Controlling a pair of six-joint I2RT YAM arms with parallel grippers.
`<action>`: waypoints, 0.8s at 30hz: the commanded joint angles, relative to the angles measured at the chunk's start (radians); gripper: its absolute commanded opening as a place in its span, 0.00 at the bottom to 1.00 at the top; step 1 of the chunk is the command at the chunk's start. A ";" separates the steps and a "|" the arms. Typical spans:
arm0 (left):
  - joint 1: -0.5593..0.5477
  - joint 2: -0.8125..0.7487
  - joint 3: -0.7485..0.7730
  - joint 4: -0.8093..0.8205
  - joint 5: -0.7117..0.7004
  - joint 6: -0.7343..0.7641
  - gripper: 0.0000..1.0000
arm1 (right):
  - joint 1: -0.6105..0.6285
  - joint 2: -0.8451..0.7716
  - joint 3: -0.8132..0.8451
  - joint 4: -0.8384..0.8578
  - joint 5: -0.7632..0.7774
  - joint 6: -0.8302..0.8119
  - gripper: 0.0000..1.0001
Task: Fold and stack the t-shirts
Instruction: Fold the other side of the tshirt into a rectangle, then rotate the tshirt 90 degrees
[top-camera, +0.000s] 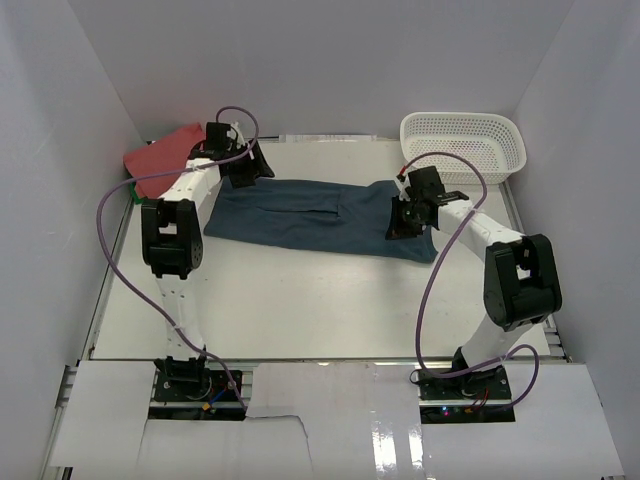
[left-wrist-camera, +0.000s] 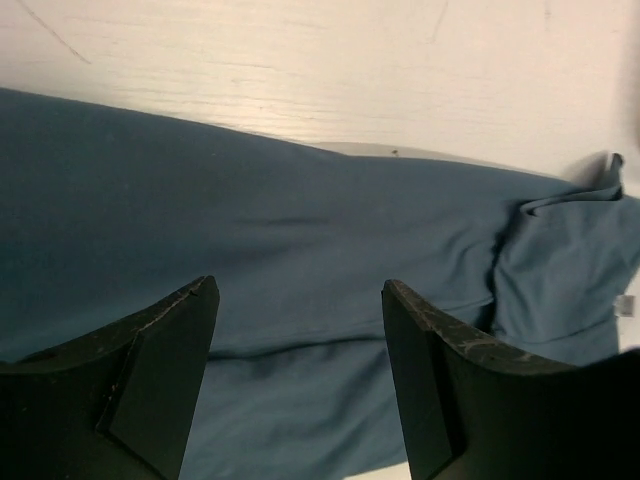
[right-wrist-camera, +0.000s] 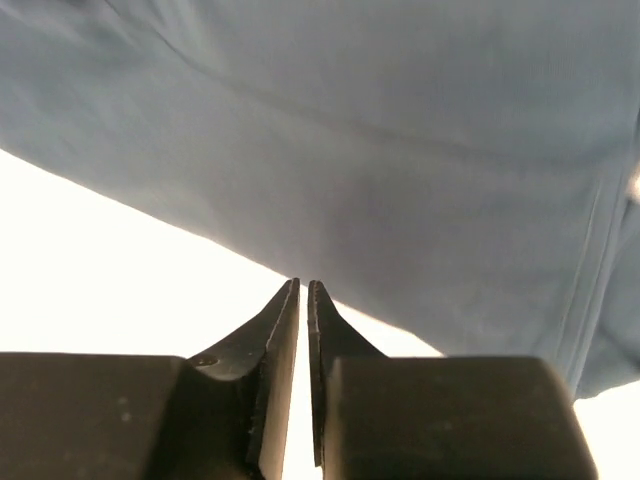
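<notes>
The white desk (top-camera: 300, 310) is walled in on three sides. The dark teal-blue t-shirt (top-camera: 310, 215) lies flat on its far half, folded into a long band. Its long axis runs left to right across the desk, and its right end sits slightly nearer the arm bases than its left. The overhead view does not show which end holds the neck.

The white lattice basket (top-camera: 465, 145) stands beyond the teal shirt's right end, close to it, in the far corner. The coral-red t-shirt (top-camera: 160, 155) lies folded flat just beyond the teal shirt's left end, against the side wall. The left arm hides part of it.

A broad band of bare desk runs along the teal shirt's near edge, and a narrower one along its far edge.

The left pincer (top-camera: 243, 170) hangs over the teal shirt's far left corner. In its wrist view the left pincer (left-wrist-camera: 300, 300) is spread wide above the cloth and pinches nothing. The right pincer (top-camera: 405, 220) sits at the teal shirt's right end. In its wrist view the right pincer (right-wrist-camera: 303, 290) is pressed nearly together with no cloth between the tips, and they lie over bare desk just beside the shirt's edge.

A small white label (left-wrist-camera: 625, 305) shows beside a rumpled fold and is cut off by the frame.
</notes>
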 joint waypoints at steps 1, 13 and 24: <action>-0.030 -0.009 0.027 0.011 -0.015 0.043 0.77 | -0.008 -0.043 -0.045 -0.020 0.002 0.022 0.13; -0.029 0.051 0.055 0.009 -0.064 0.062 0.77 | -0.007 0.003 -0.117 -0.009 0.037 0.006 0.08; -0.029 0.082 0.030 0.005 -0.144 0.074 0.77 | -0.007 0.087 -0.093 0.003 0.065 0.009 0.09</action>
